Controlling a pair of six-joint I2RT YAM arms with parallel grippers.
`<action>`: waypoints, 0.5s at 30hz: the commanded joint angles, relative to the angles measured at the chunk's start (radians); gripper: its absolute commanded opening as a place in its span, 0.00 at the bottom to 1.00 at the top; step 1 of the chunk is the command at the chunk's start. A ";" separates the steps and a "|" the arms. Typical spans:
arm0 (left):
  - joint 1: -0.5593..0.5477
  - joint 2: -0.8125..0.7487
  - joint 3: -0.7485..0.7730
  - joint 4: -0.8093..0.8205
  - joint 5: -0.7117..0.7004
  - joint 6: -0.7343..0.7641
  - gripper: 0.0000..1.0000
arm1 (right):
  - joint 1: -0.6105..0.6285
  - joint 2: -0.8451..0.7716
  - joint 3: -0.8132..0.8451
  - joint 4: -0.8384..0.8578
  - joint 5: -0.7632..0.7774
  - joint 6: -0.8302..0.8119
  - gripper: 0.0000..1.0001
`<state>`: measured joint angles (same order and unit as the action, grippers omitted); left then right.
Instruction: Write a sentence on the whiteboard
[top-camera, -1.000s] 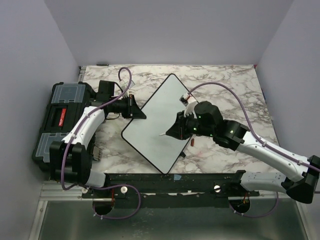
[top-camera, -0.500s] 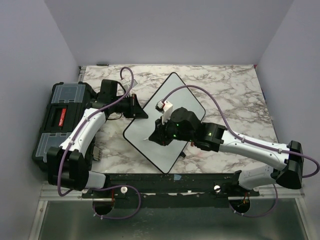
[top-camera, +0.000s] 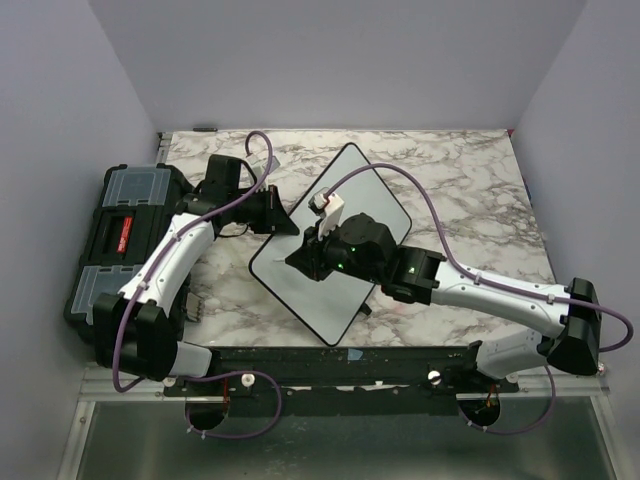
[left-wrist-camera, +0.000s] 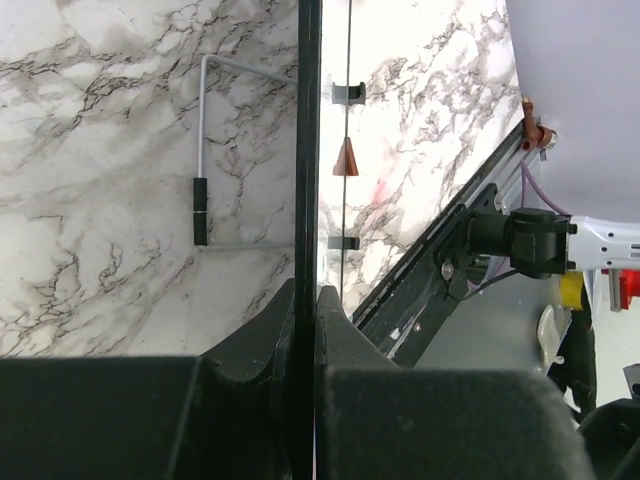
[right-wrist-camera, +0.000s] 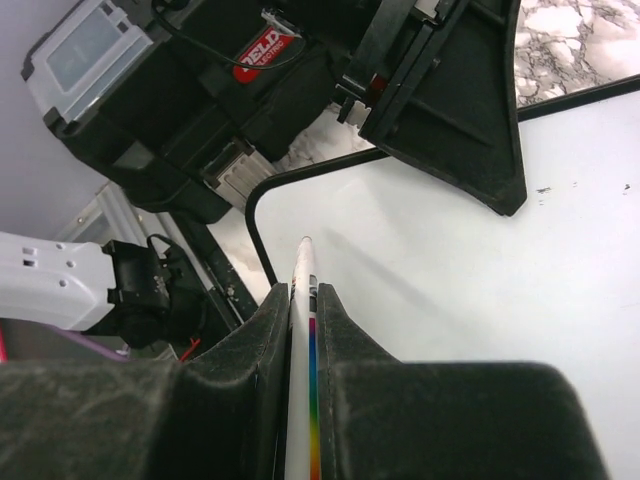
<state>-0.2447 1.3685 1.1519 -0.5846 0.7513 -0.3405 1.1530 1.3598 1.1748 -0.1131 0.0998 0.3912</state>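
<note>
The whiteboard (top-camera: 365, 200) is held up at a tilt above the marble table, and no red lettering shows on it. My left gripper (top-camera: 285, 226) is shut on the board's upper-left black frame edge (left-wrist-camera: 307, 150), with a finger on each side (left-wrist-camera: 306, 295). My right gripper (top-camera: 300, 262) is shut on a white marker with a rainbow stripe (right-wrist-camera: 303, 290). It holds the marker over the board's left corner. The marker tip points at the white surface (right-wrist-camera: 480, 300) close to the rounded frame corner. I cannot tell whether the tip touches.
A black toolbox (top-camera: 125, 235) with a red label stands at the table's left edge and also shows in the right wrist view (right-wrist-camera: 150, 90). A grey wire stand (left-wrist-camera: 203, 180) shows behind the board. The black rail (top-camera: 350, 358) runs along the near edge.
My right gripper has moved left across the board with the marker, from near the middle to the left corner. The left gripper has kept its hold on the frame.
</note>
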 joint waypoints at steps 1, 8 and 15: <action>-0.004 0.029 0.000 0.029 -0.179 0.127 0.00 | 0.009 0.037 0.002 0.032 0.043 -0.016 0.01; -0.008 0.030 0.003 0.028 -0.181 0.140 0.00 | 0.009 0.051 -0.023 0.038 0.071 -0.010 0.01; -0.014 0.036 0.005 0.025 -0.188 0.145 0.00 | 0.010 0.080 -0.022 0.035 0.098 -0.008 0.01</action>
<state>-0.2485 1.3804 1.1519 -0.5781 0.7509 -0.3382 1.1530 1.4128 1.1637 -0.0990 0.1574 0.3912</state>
